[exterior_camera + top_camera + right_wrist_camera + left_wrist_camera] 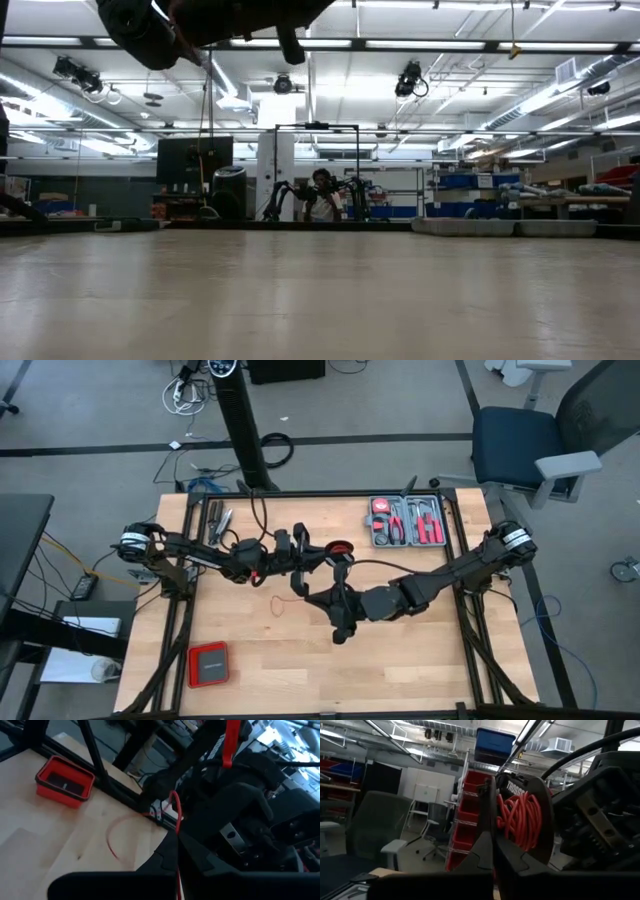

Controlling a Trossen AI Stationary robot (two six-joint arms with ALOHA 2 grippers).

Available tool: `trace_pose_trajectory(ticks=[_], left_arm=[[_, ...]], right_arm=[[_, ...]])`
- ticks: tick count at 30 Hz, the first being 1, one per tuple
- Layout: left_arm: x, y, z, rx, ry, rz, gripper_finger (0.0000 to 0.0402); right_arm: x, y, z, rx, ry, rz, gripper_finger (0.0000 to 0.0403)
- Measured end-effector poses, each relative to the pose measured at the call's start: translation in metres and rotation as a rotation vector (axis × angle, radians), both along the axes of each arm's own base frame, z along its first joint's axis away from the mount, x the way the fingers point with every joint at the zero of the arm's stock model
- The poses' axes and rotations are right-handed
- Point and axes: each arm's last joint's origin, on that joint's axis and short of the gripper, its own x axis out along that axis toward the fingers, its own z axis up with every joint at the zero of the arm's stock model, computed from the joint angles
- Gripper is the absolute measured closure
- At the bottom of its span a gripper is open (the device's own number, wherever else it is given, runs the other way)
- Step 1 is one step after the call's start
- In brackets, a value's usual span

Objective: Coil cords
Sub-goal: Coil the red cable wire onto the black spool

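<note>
Two arms meet above the middle of the wooden table [400, 670]: the left gripper [334, 556] is closed at the red coil of cord [521, 819], and the right gripper [176, 851] is pinched on the cord's thin free strand, whose tail loops in the air above the table. Winding well probably means keeping that strand taut and feeding each turn beside the last. Nearby, the grey tool tray [408, 521] and red box [208, 663] sit well clear; only the arms' own black cables crowd the work.
</note>
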Motion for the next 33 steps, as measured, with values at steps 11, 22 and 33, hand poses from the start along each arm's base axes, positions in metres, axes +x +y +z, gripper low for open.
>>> trace_pose_trajectory(ticks=[11, 22, 33], left_arm=[[0.001, 0.001, -0.004, -0.012, 0.035, 0.032, 0.0398], [0.001, 0.001, -0.005, -0.013, 0.035, 0.035, 0.0398], [0.001, 0.001, -0.004, -0.024, 0.029, 0.052, 0.0398]], right_arm=[[-0.001, 0.008, 0.012, -0.007, -0.105, 0.050, 0.0403], [0.000, 0.003, 0.017, -0.037, -0.142, -0.054, 0.0403], [0.006, -0.020, 0.019, 0.081, -0.200, -0.231, 0.0403]])
